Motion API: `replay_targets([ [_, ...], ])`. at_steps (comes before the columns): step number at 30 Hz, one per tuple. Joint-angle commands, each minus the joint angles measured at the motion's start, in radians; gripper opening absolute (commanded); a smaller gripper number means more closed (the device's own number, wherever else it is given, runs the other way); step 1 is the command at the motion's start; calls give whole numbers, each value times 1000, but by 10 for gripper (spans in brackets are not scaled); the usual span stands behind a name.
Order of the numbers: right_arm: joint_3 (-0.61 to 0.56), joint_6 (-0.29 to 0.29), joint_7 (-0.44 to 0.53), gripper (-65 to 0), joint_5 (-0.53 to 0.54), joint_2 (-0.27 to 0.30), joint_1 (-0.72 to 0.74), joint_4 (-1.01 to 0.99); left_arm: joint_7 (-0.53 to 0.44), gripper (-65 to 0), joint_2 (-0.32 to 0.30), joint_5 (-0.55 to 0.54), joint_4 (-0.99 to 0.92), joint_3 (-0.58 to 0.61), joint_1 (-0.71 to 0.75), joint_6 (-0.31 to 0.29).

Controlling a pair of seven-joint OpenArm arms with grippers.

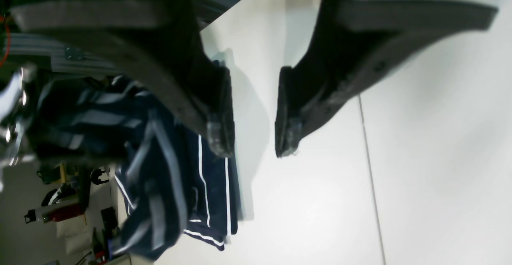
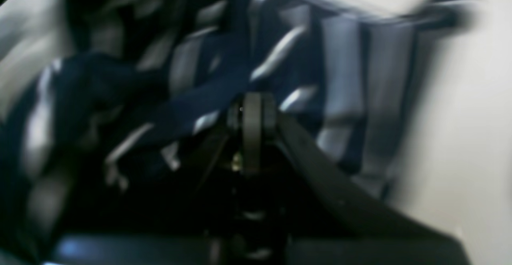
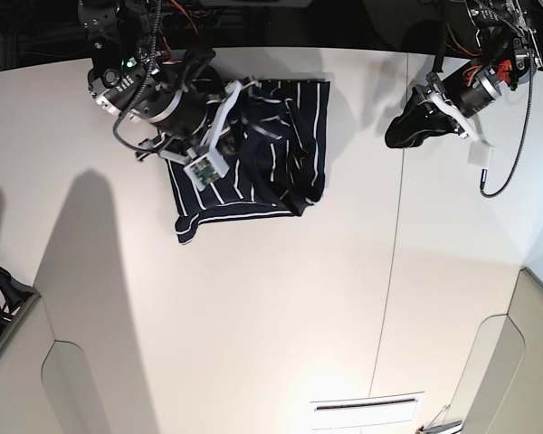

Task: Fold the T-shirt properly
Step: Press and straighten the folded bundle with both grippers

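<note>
Right hand [image 2: 252, 115] pinches the T-shirt [image 3: 271, 154] shut, likely to pull one side over for a fold. It lies bunched on the table [image 3: 253, 316]. Left hand [image 1: 254, 117] waits open, well apart.

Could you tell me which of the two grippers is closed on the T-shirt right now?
The right gripper: its fingers are pinched shut with the T-shirt bunched around them. The left gripper hangs open over bare table, apart from the shirt.
</note>
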Motion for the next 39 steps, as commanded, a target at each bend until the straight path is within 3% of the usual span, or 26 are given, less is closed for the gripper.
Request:
replay_targets([
  [1, -21, 33, 21, -650, 37, -3, -8, 17, -11, -466, -10, -27, 15, -4, -2, -9],
  [5, -120, 101, 15, -650, 102, -3, -23, 20, -11, -466, -11, -26, 15, -4, -2, -9],
  [9, -195, 101, 14, -650, 104, -14, -10, 33, -11, -466, -11, -27, 15, -4, -3, -9],
  [13, -195, 91, 14, -650, 51, -25, 40, 39, 10, -489, -11, -79, 46, -4, -2, -9],
  [19, -100, 13, 40, -650, -61, -25, 134, 39, 87, -595, -10, -186, 222, 0, 21, -9],
  [26, 116, 14, 101, -650, -44, -25, 242, 24, 94, -596, -11, -184, 394, 149, 130, -9],
  [31, 225, 28, 120, -650, 36, -25, 314, -100, 33, -596, -10, -4, 381, 382, 134, -9],
  [35, 243, 115, 135, -650, 72, -25, 373, -286, -75, -596, -11, 212, 327, 529, 125, -9],
  [39, 243, 211, 135, -650, 145, -25, 434, -478, -102, -596, -11, 311, 249, 624, 108, -9],
])
